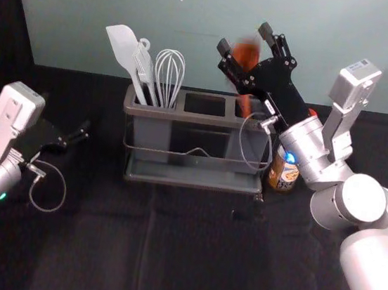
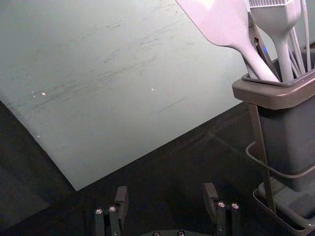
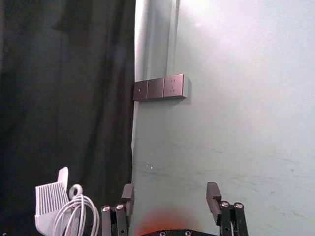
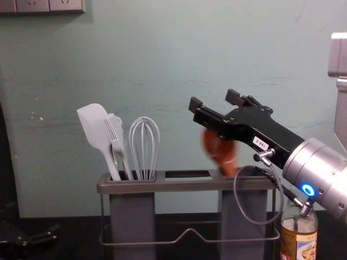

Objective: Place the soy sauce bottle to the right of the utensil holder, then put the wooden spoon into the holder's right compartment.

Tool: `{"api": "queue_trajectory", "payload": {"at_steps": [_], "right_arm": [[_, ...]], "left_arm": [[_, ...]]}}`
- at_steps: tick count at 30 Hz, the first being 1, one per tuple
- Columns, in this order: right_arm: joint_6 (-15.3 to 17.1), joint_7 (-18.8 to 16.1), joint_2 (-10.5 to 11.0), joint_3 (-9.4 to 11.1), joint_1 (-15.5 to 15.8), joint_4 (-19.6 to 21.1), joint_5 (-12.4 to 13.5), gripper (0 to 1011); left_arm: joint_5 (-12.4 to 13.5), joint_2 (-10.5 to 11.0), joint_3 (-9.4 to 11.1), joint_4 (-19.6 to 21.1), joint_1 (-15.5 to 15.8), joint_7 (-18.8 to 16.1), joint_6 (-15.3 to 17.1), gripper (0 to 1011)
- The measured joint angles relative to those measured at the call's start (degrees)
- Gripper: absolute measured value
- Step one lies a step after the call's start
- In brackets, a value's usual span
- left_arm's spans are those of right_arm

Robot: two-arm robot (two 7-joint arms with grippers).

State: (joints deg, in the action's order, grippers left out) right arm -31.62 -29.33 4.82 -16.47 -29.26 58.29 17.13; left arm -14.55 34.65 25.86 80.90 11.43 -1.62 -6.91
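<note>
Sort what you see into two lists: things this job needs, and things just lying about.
Job:
- utensil holder
- soy sauce bottle, right of the holder
- wooden spoon, in its right compartment
- right gripper, open, above the holder's right end

Not the job:
- spatula, brush and whisk, in the left compartment
- left gripper, open, left of the holder

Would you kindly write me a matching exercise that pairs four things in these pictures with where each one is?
Things:
1. White wire whisk
2. Reddish-brown wooden spoon
3. Glass soy sauce bottle with an orange-brown label
4. Black right gripper

Places:
A. Beside the grey utensil holder, on its right
B. Open, above the holder's right part
C. In the holder's left compartment
D. In the holder's right compartment

Right pairs: 1-C, 2-D, 3-A, 4-B
</note>
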Motion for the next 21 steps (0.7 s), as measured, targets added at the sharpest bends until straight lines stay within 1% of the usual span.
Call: {"api": "queue_trajectory", "payload": {"at_steps": [4,21], "right_arm": [[-0.38,0.02,-0.24,0.25,0.04,0.01,0.39,1002],[0.07,0.35,-0.57,0.86,0.51,1.23,0.94,1004]], "left_arm": [[0.0,0.0,0.0,0.0,0.0,0.0,0.0,1005],[0.0,0.0,0.0,0.0,0.0,0.0,0.0,1005]]}}
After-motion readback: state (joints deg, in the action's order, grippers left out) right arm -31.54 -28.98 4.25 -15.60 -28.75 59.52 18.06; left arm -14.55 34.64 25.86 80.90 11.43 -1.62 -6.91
